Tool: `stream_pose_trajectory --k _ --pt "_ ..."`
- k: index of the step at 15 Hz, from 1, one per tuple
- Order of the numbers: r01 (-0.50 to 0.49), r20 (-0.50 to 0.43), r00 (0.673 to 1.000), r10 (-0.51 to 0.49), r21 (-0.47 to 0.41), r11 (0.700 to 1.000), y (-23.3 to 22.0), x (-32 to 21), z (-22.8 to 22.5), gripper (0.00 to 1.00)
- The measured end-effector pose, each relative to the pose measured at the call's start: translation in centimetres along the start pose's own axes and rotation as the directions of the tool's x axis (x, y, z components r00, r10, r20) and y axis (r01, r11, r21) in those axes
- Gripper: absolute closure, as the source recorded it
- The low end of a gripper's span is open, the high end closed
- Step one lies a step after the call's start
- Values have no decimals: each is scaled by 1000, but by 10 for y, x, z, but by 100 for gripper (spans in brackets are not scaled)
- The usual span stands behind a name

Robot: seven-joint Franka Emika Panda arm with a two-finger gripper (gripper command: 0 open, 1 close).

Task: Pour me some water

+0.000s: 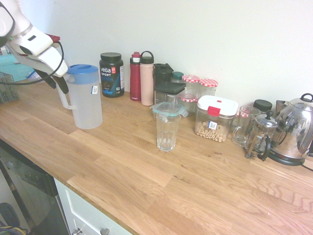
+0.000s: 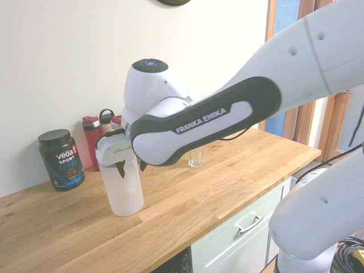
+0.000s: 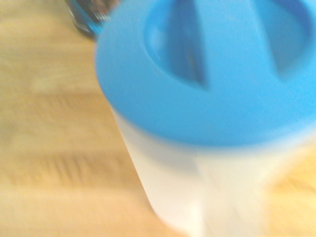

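Observation:
The tall frosted-white jug (image 1: 87,105) with its blue lid (image 1: 82,69) stands upright on the wooden counter (image 1: 146,181) at the left. My gripper (image 1: 57,84) is at the jug's side handle (image 1: 64,98), dark fingers spread apart to either side of its top. The second exterior view shows the gripper (image 2: 131,166) against the jug (image 2: 122,190), just under the lid. In the wrist view the jug (image 3: 197,173) fills the picture, blurred. A clear drinking glass (image 1: 167,132) stands apart to the jug's right. The water is hard to make out through the frosted wall.
Along the wall stand a black Vega tub (image 1: 111,74), two bottles (image 1: 141,78), several jars and food boxes (image 1: 215,117), a glass mug (image 1: 244,125), a French press (image 1: 261,134) and a steel kettle (image 1: 296,127). The counter's front edge runs below.

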State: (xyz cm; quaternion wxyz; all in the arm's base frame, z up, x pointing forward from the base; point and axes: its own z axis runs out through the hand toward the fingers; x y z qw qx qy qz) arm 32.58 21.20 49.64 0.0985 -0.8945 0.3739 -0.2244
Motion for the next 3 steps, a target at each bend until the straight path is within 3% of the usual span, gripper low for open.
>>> stream_pose_trajectory --k 3 --pt "19 39 999 -15 -103 994 28 -13 -40 0"
